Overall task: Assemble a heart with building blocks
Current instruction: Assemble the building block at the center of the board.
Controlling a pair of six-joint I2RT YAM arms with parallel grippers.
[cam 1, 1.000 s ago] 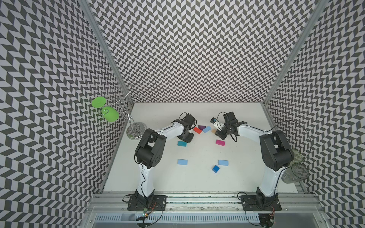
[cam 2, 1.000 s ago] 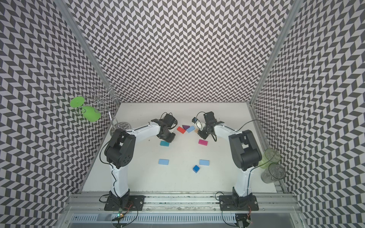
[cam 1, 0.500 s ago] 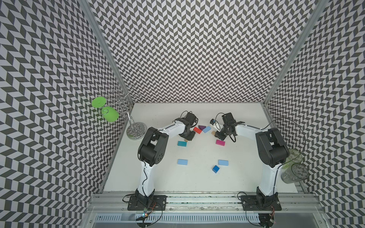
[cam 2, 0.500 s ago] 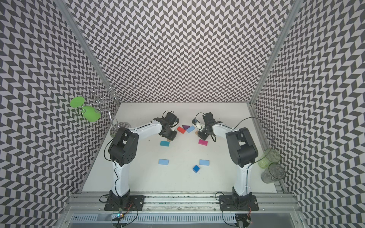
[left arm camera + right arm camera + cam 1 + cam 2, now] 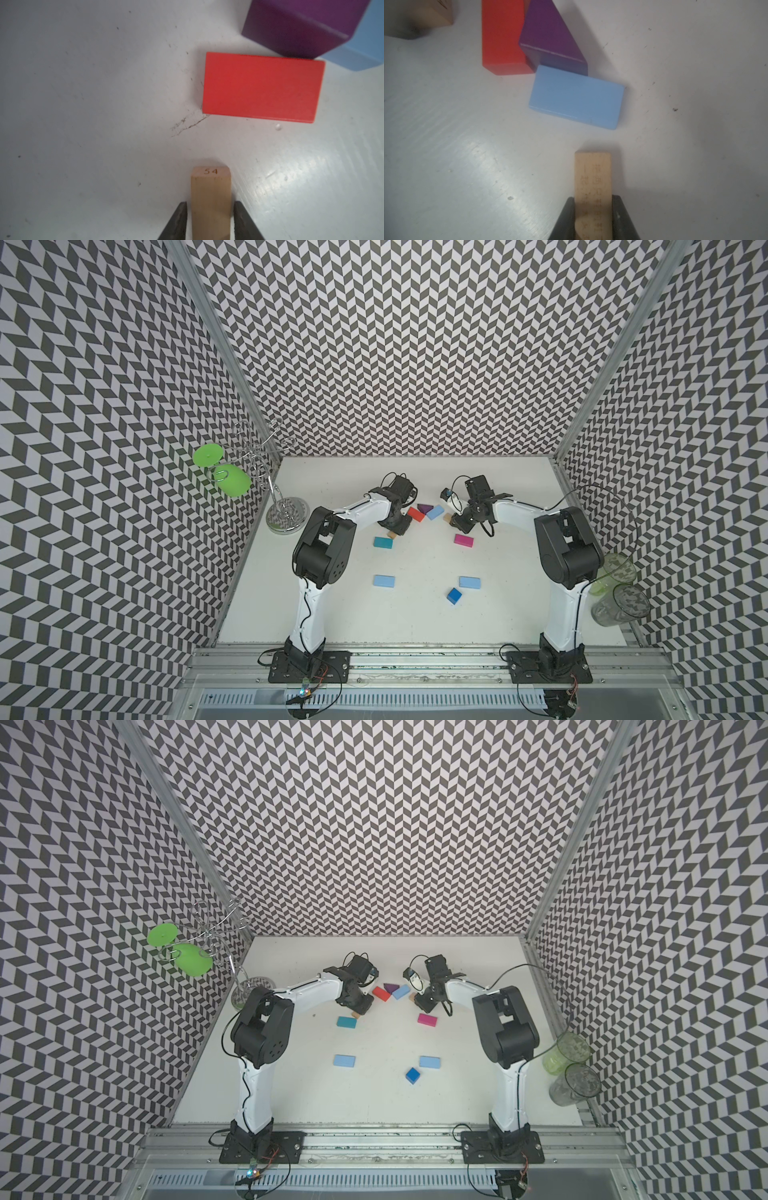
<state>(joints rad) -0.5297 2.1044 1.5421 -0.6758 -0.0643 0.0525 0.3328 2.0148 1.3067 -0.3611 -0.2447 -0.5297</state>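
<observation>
Loosely, the left gripper (image 5: 210,204) brackets the numbered tan block (image 5: 210,187), jaws just parted.
Opposite, the right gripper (image 5: 593,198) clamps the lettered tan block (image 5: 592,174), right of the purple triangle (image 5: 548,31), far side.

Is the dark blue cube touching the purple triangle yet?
No, the dark blue cube lies by itself toward the arm bases, well apart from the purple triangle.

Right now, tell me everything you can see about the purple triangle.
The purple triangle is a thick prism that looks like matte painted wood, with a flat triangular top and darker sides. It lies flat on the white table, toward the far middle. The red block sits against one side and a light blue block against another. Nothing holds it.
</observation>
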